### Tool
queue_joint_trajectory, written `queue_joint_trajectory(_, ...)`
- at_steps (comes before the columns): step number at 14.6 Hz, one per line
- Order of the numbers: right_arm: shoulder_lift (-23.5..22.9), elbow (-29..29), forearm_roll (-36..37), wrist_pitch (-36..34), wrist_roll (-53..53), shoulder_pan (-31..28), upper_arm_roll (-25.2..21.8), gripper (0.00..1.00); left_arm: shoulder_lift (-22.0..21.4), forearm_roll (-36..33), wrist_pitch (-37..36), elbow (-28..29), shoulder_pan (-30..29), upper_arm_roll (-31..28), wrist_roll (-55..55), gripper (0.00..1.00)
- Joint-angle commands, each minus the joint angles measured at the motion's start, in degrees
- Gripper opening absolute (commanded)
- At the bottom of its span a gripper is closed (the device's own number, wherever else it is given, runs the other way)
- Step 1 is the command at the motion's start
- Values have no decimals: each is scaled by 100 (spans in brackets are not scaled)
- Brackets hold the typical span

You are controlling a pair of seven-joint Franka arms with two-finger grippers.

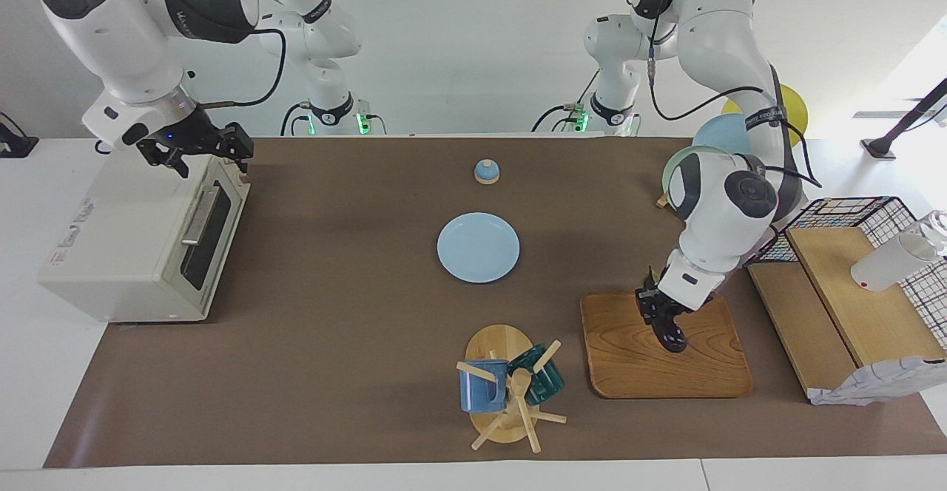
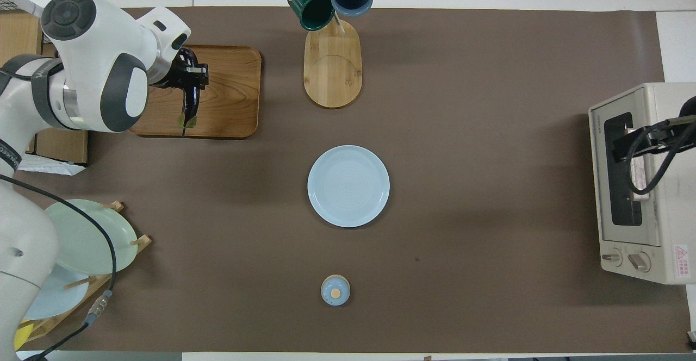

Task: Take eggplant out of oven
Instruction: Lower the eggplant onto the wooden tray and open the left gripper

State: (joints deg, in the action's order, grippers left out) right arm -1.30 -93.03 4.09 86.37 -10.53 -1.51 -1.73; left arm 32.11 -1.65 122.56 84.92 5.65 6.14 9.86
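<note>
Your left pincer (image 1: pixel 664 324) gripped eggplant (image 1: pixel 672 336) over tray (image 1: pixel 629 358) | axis pointed robotward (stem nearest) | right pincer (image 1: pixel 198 152) hung spread above oven (image 1: pixel 133 247)

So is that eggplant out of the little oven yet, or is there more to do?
It is out. The oven sits with its door shut at the right arm's end of the table, and the right gripper hangs open above it. In hand: the left gripper holds the eggplant over the wooden tray, its tip at or just above the wood. Left: letting go of it.
</note>
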Motion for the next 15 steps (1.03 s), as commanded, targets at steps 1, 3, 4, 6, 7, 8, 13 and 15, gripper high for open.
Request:
queue_joint_trajectory(1,288,-268,-75,12,42,317,-257,100,462,-187,66,-530,-213,63,-291,0)
queue_joint_trajectory(3,419,-426,-84,20,217,345,-275,100,463,-169,417,-372,-205,63,-318,0)
queue_joint_trajectory(4,516,-549,-84,29,227,388,-284,100,445,-178,549,-241,-205,63,-318,0)
queue_joint_trajectory(6,517,-559,-101,151,210,476,-450,100,419,-178,620,-117,-205,54,-327,0)
queue_joint_trajectory(7,508,-541,-136,265,201,476,-486,100,410,-178,647,-64,-205,63,-336,0)
queue_joint_trajectory(8,491,-532,-137,266,227,485,-495,100,392,-178,647,-37,-214,63,-345,0)
queue_joint_trajectory(13,473,-497,-145,284,227,661,-723,100,357,-126,384,-134,-178,63,-327,100)
queue_joint_trajectory(15,412,-401,-171,284,218,600,-723,100,209,-108,200,-177,-179,63,-310,100)
